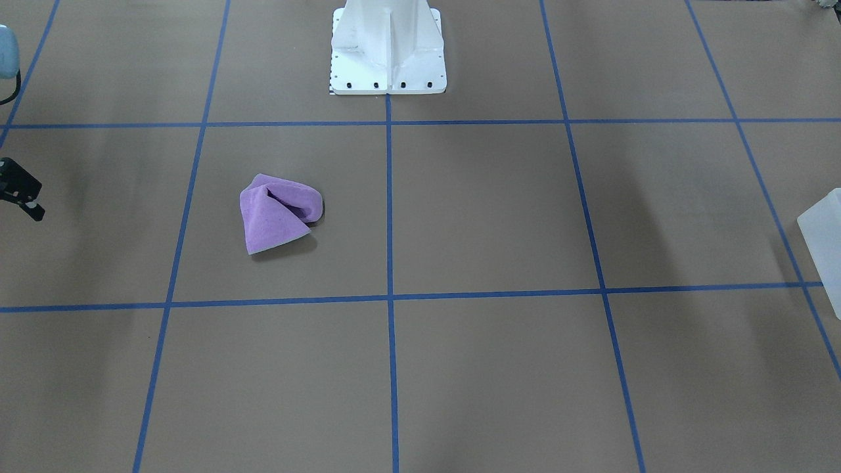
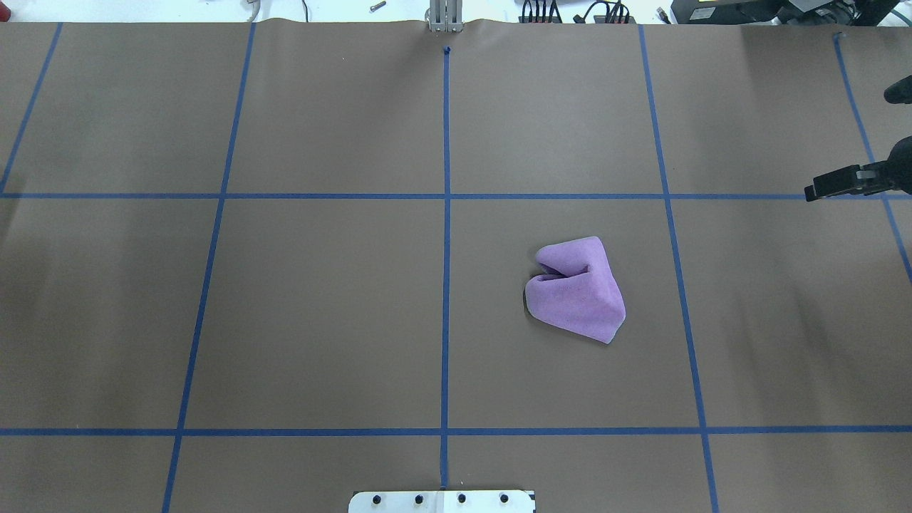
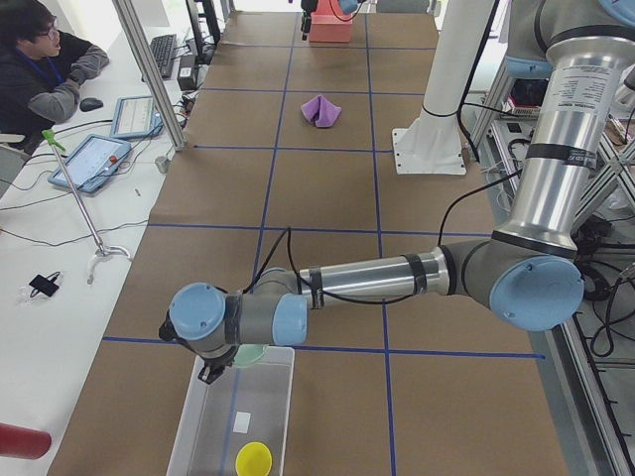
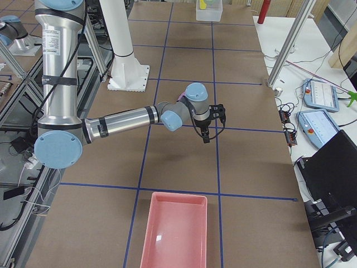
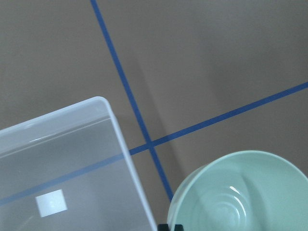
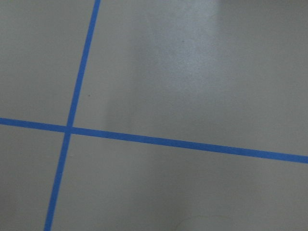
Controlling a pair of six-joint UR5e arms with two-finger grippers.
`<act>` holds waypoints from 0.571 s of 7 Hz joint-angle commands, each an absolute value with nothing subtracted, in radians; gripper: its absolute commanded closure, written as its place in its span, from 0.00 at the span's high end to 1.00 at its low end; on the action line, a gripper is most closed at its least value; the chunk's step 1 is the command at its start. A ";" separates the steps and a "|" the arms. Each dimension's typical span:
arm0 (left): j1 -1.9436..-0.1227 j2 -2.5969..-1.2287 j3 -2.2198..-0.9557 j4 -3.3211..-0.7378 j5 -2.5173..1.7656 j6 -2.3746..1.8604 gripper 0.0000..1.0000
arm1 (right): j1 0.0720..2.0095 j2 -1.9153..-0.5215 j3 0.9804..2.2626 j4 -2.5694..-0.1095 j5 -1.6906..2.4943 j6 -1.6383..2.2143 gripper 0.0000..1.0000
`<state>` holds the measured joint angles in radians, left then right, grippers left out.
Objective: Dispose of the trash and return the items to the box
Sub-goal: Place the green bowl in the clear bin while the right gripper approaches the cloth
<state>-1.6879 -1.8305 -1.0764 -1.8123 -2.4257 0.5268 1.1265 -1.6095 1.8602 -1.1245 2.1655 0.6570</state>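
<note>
The task looks roughly half done. The yellow cup (image 3: 253, 458) already sits upright on the floor of the box (image 3: 187, 421), at its near end in the left-side view, with a small white square, perhaps a label, close by on the bottom. The mint-green bowl (image 5: 245, 192) is not in yet. It hangs close under the left wrist camera, mouth up, just beside the box's rounded corner and above the bare worktop (image 2: 320, 320). The left pincer (image 3: 223, 367) appears clamped on the bowl's rim, though only the dark tips show at the picture's bottom edge. The bowl probably needs carrying over the wall and releasing beside the cup. A crumpled purple cloth (image 2: 577, 288) lies on the worktop in front of the robot base, well apart from both containers, and I judge it has yet to be dealt with. The pink tray (image 4: 175, 223) at the robot's right end, likely meant for trash, shows nothing inside. The right pincer (image 2: 819, 189) hovers above the worktop between cloth and tray with nothing visible in it; it is spread wide open.
</note>
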 commanded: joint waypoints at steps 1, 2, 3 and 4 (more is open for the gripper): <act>-1.690 -1.934 -0.762 -2.029 -2.416 0.540 0.00 | 1.053 -1.566 1.868 -1.112 2.122 0.750 1.00; -1.686 -1.940 -0.691 -2.102 -2.393 0.537 0.00 | 1.017 -1.548 1.868 -1.112 2.093 0.797 1.00; -1.681 -1.948 -0.646 -2.132 -2.384 0.534 0.00 | 1.005 -1.543 1.868 -1.112 2.086 0.804 1.00; -1.668 -1.950 -0.612 -2.178 -2.382 0.488 0.00 | 1.003 -1.543 1.870 -1.112 2.085 0.804 1.00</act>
